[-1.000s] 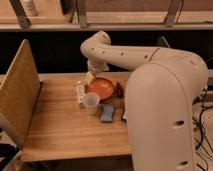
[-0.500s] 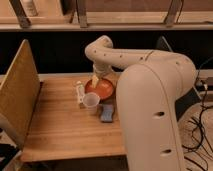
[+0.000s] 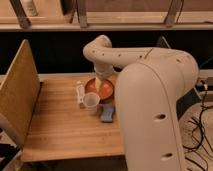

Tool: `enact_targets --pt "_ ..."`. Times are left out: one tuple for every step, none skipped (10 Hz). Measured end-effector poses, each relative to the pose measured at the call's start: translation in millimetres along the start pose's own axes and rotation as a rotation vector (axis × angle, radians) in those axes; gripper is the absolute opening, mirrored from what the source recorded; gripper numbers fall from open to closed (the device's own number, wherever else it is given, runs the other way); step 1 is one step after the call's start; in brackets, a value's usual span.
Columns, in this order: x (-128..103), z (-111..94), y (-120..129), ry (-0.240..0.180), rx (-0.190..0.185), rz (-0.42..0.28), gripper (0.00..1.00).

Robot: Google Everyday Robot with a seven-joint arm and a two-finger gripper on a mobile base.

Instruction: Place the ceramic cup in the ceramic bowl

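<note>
The robot arm [image 3: 150,100] fills the right side of the view and bends down to the back part of the wooden surface [image 3: 60,125]. Its hand [image 3: 100,82] hangs over the orange bowl [image 3: 109,92], well above it, and the fingers stand apart and grasp nothing, as far as the dim view lets me see. The cup [image 3: 91,102] stands upright on the surface, just in front of the bowl at its left side, very near its rim; it is not inside the bowl. A slim white bottle [image 3: 79,93] lies just left of the cup and the bowl. A small blue object [image 3: 106,114] lies in front of the bowl, near the cup. A tall board [image 3: 20,87] stands at the left edge of the surface.
</note>
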Motion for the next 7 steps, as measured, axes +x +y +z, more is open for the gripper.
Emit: enact_targets --pt "3 -1 0 0.008 0.001 0.0 0.8" --pt "2 -1 0 0.007 0.001 0.0 0.8" --pt "2 -1 0 0.007 0.001 0.0 0.8" --pt "3 -1 1 0.008 0.001 -0.001 0.8" --pt "6 5 5 0.02 -0.007 -0.006 0.8" --pt "9 11 12 0.035 -0.017 -0.013 0.8" --pt "12 16 17 0.047 -0.025 -0.017 0.8"
